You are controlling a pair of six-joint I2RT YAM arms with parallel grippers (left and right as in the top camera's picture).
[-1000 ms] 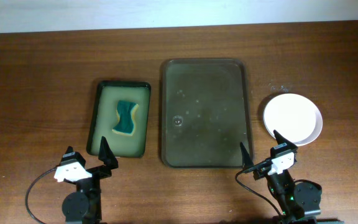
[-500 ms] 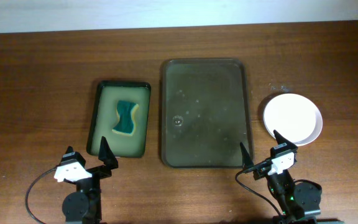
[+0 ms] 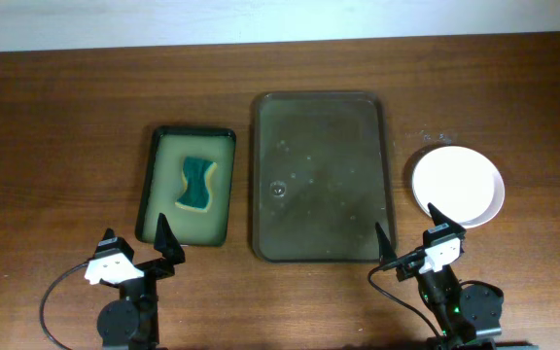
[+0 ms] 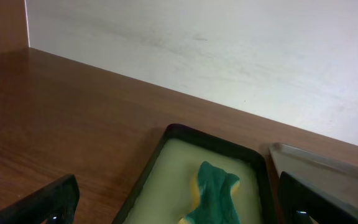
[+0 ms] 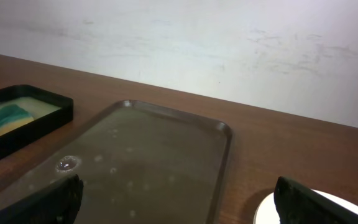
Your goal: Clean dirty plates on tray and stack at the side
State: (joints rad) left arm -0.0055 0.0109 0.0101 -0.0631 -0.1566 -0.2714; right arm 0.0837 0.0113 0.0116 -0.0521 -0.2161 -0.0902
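A brown wooden table [image 3: 66, 117] runs back to a plain white wall [image 4: 229, 50], and both arms sit low at its near edge. The left gripper [image 3: 134, 229] has its fingers spread wide with nothing between them, and the right gripper [image 3: 406, 224] is spread and empty too. This looks like a parked pose, clear of the work. Just ahead of the left gripper is a small black-rimmed tray [image 3: 158, 136] with a green sponge [image 3: 197, 185] lying in its pale liquid, probably kept there as the scrubbing tool. Ahead of the right gripper, the large dark tray [image 3: 329, 146] holds no plates, only scattered droplets [image 3: 278, 189]. The white plates [image 3: 458, 185] sit on the table just right of that tray. They look clean, though I cannot tell how many are stacked. The task appears finished.
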